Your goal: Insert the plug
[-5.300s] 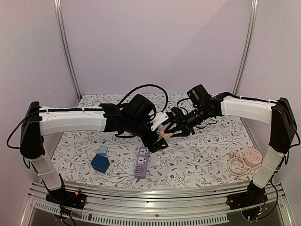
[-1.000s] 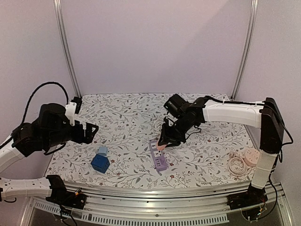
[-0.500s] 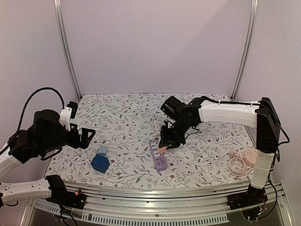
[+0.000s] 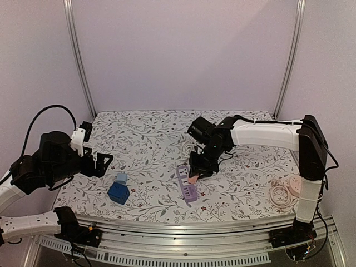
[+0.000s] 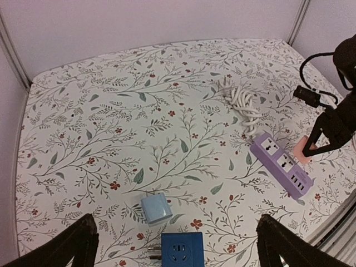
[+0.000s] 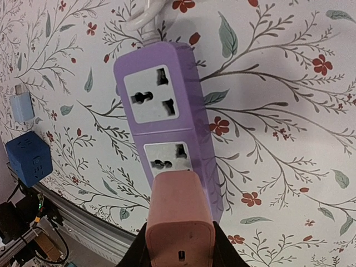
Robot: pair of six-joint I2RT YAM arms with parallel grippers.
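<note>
Right wrist view: my right fingers (image 6: 137, 258) are pinching the boxy pink plug (image 6: 179, 222) at the 6 o'clock end of the purple strip (image 6: 167, 133), over its nearer socket. Smooth, hard plastic is inviting a twist in my pinch. If the prongs miss, I'm risking shoving the light strip across the floral counter (image 6: 289, 139). My left fingers (image 5: 67, 247) are standing spread, holding nothing.

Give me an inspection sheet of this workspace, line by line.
Surface: flowered cloth, lying flat.
Job's things: purple power strip flat, sockets up; pink plug held over it, not visibly seated.
Clutter: blue cube, pale blue adapter, pink reel at the right edge.
Claws: left claw open, empty; right claw shut on the pink plug.
Cables: white cord coiled behind the strip.
Surroundings: plain walls, metal posts.
</note>
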